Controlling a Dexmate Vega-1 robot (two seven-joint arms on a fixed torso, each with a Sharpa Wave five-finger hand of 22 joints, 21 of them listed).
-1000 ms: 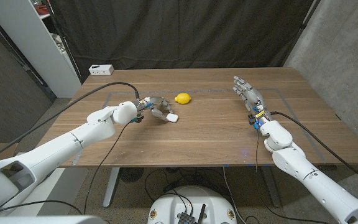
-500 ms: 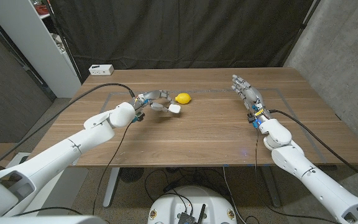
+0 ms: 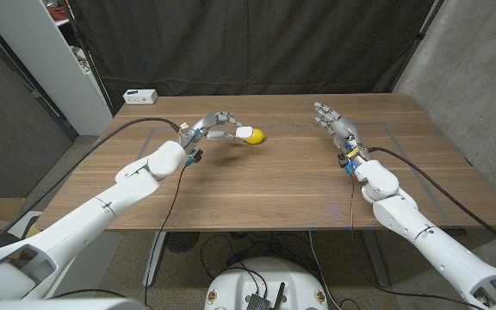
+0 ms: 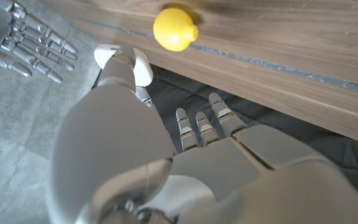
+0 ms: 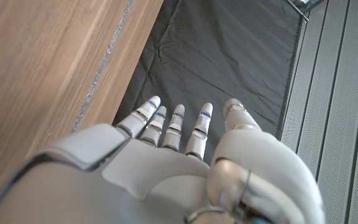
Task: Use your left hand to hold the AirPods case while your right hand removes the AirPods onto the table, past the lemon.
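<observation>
Left hand (image 3: 216,127) raised over the counter (image 3: 282,185), pinching the white AirPods case (image 3: 244,133), held just beside the lemon (image 3: 255,136). Lid state and contents of the case: cannot tell. Right hand (image 3: 335,126) well apart at the counter's right side, fingers spread, holding nothing

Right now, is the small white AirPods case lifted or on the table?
Lifted: the left hand holds the small white AirPods case above the wooden table.
</observation>
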